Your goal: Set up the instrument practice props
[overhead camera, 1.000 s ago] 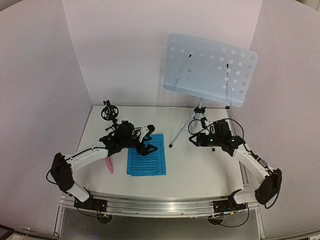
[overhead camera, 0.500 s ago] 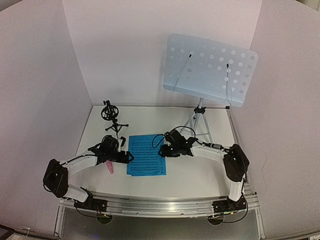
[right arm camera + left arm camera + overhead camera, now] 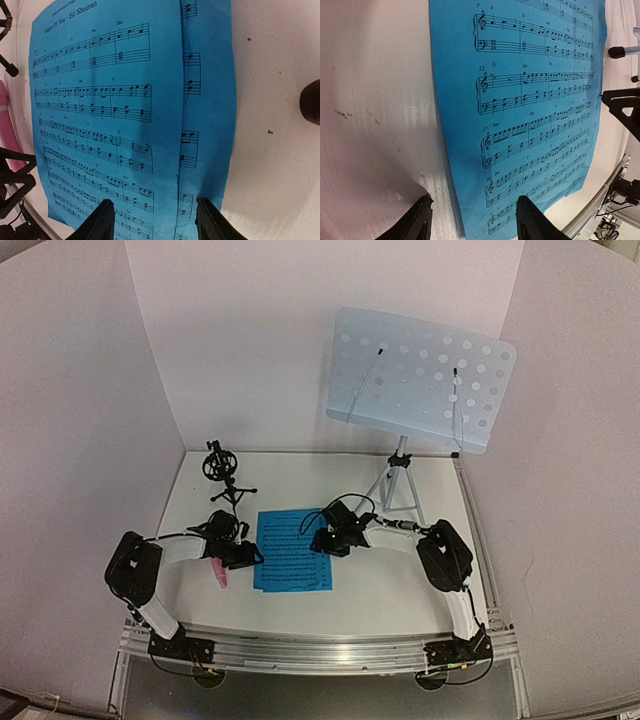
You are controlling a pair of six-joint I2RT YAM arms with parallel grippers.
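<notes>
Two blue sheet-music pages lie flat near the middle of the table, one on the other, the lower one showing as a strip along the right side, and I have a hand at each side of them. My left hand is at their left edge with its fingers apart, one over bare table and the other over the printed staves; whether they touch the paper I cannot tell. My right hand is at the right edge, also spread, one finger over the top page and one over the strip. The pink microphone lies on the table just left of the pages, beside my left hand. The black mic holder stands far left, and the pale blue music stand far right.
</notes>
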